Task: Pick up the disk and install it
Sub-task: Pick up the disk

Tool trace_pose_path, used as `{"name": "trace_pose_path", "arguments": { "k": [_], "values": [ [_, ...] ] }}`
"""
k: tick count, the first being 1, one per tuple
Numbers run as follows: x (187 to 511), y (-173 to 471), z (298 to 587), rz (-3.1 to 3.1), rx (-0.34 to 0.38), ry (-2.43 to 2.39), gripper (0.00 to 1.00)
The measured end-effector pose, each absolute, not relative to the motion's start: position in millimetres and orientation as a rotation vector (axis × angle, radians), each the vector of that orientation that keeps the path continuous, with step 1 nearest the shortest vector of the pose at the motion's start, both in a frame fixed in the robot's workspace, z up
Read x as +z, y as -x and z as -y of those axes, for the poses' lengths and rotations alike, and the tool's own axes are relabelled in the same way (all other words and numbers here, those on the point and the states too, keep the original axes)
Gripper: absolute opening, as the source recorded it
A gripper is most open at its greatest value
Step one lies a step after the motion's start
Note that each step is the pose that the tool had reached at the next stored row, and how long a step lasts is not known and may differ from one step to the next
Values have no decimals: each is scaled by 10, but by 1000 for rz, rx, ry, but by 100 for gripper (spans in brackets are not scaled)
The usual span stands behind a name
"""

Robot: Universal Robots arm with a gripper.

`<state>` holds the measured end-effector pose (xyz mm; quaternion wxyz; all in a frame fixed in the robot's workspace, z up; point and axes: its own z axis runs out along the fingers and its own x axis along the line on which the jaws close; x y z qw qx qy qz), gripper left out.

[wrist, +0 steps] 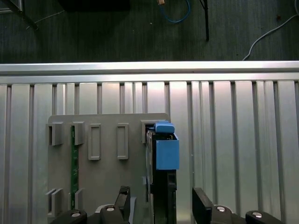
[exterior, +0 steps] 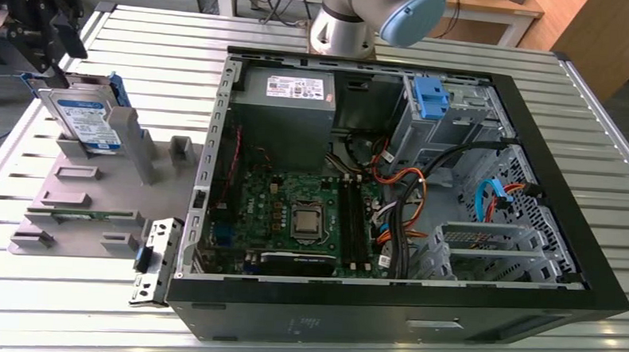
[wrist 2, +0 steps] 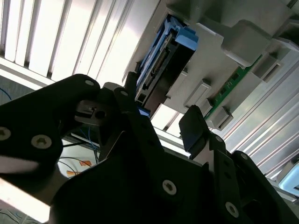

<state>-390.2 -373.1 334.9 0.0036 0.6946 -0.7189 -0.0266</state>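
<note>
The disk (exterior: pixel 84 122) stands upright on its edge in a slot of the grey fixture plate (exterior: pixel 91 190), at the exterior view's left. It is silver with a white-and-blue label and sits in a blue carrier. My gripper (exterior: pixel 55 73) hangs just above and behind its top edge. In the first wrist view the disk (wrist: pixel 163 154) runs between my two dark fingers (wrist: pixel 124 200), one on each side with a gap to each. The second wrist view shows the disk (wrist 2: pixel 159 70) edge-on beyond my gripper (wrist 2: pixel 161 112), which is open.
An open computer case (exterior: pixel 567 235) lies at the exterior view's right, with a motherboard, cables, a grey power-supply box (exterior: pixel 286 103) and a blue latch (exterior: pixel 429 97) at the drive bay. A green memory stick (wrist: pixel 72 158) sits in the fixture. The slatted table's edge (wrist: pixel 149 68) is close by.
</note>
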Motion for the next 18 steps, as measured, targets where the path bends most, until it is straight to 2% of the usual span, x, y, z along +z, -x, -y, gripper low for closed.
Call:
{"name": "trace_pose_path", "arguments": {
  "k": [1, 2, 18],
  "values": [
    [3349, 3902, 3731, 2253, -84, -2177, 58],
    [3349, 3902, 3731, 2253, -84, -2177, 65],
    [3349, 3901, 3731, 2253, -84, -2178, 65]
  ]
}}
